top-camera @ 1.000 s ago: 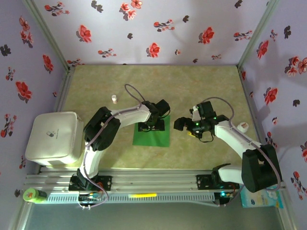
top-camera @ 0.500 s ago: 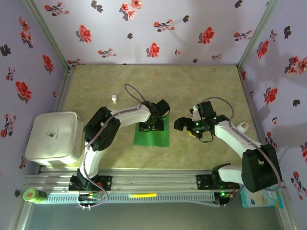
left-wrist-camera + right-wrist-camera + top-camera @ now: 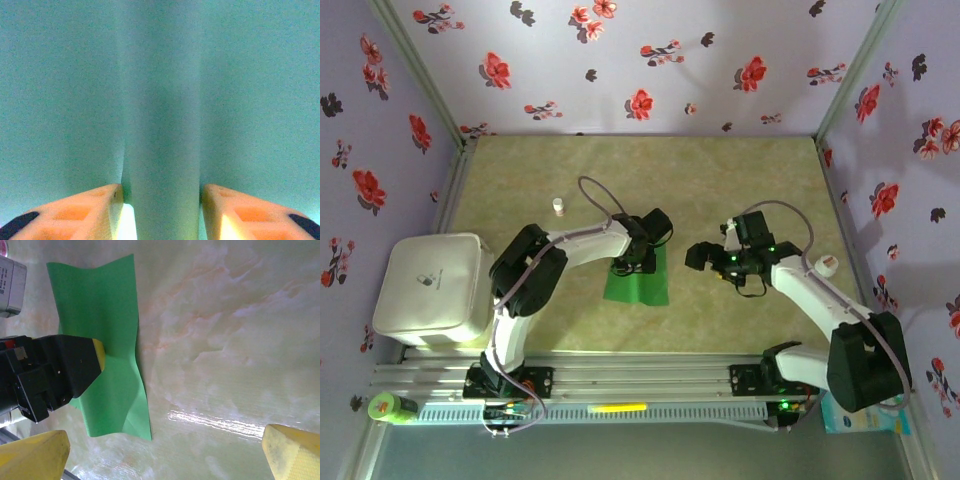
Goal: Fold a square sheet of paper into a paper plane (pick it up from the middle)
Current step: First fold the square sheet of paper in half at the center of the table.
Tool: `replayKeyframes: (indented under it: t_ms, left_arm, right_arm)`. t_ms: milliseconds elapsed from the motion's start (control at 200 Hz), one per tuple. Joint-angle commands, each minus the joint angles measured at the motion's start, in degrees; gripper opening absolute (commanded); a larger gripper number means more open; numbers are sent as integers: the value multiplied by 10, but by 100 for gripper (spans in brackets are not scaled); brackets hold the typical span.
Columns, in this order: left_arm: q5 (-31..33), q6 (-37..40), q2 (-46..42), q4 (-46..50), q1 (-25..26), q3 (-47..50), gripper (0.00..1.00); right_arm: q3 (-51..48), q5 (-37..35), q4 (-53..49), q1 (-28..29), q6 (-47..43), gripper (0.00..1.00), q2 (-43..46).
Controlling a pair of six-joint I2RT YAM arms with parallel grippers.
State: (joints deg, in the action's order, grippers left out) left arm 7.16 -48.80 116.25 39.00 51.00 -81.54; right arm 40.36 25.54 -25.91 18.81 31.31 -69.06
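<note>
The square sheet of paper is bright green and lies mid-table, buckled up rather than flat. My left gripper points down onto its middle. In the left wrist view a raised ridge of the paper stands between the two orange fingertips, which touch it on both sides, so the left gripper is closing on that ridge. The right wrist view shows the sheet drawn in at the waist where the left gripper pinches it. My right gripper hovers open to the right of the sheet, its yellow fingertips far apart over bare table.
A white lidded box sits at the left edge of the table. A tiny white bottle stands behind the left arm, and a small white object lies beside the right arm. Flowered walls close in three sides.
The left gripper's jaws have closed in on the paper's middle. The sheet went from flat to buckled, its outline narrower. The right arm shifted slightly up.
</note>
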Motion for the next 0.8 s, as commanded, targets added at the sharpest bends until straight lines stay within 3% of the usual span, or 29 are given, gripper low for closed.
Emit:
replayKeyframes:
  t_ms: [0,330,590,795]
  left_arm:
    - [-13,7,-28,-26,2,18,42]
    - [-104,15,-88,-89,-5,41,39]
    - [-246,-49,-160,-264,-43,145,39]
    - [-300,-79,-192,-361,-58,204,39]
  right_arm:
    - [2,-40,-13,4,18,99,17]
    - [10,-134,-29,1,37,99,47]
    - [5,-182,-16,-3,76,99,80]
    - [-38,-129,64,-4,65,99,138]
